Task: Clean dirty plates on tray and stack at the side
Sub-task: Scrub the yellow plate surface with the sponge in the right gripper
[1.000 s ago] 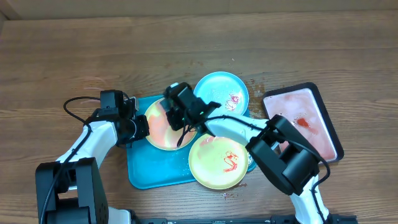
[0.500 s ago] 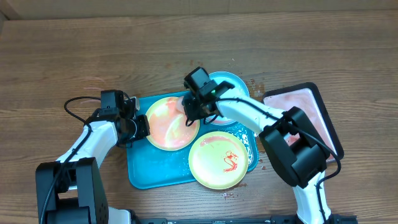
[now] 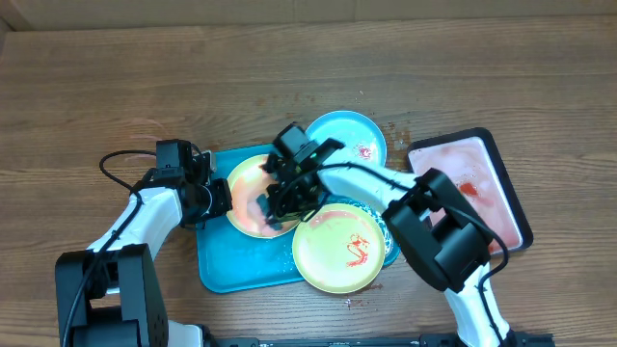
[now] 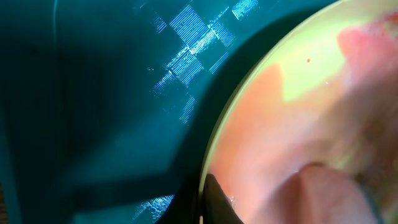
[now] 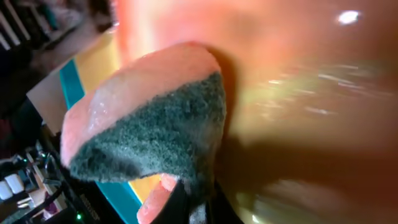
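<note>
Three plates lie on the turquoise tray (image 3: 224, 265). A yellow-green plate (image 3: 247, 188) smeared orange-red sits at the tray's left. My left gripper (image 3: 220, 197) is shut on its left rim; the left wrist view shows the rim (image 4: 214, 134) between the fingers (image 4: 200, 205). My right gripper (image 3: 287, 198) is shut on a pink and dark-green sponge (image 5: 149, 118) and presses it on that plate's right part. A second yellow-green plate (image 3: 337, 251) with a red smear lies at the front right. The light blue plate (image 3: 352, 145) lies behind, partly under the right arm.
A smaller black-rimmed tray (image 3: 472, 188) with a pinkish, red-smeared inside stands to the right. Bare wood tabletop (image 3: 289, 77) lies behind and to the left of the turquoise tray. Red specks dot the table by the blue plate.
My right gripper with the sponge swept from the plate's upper left to the upper right, and has now come down to the plate's lower right. The left gripper has kept its hold.
</note>
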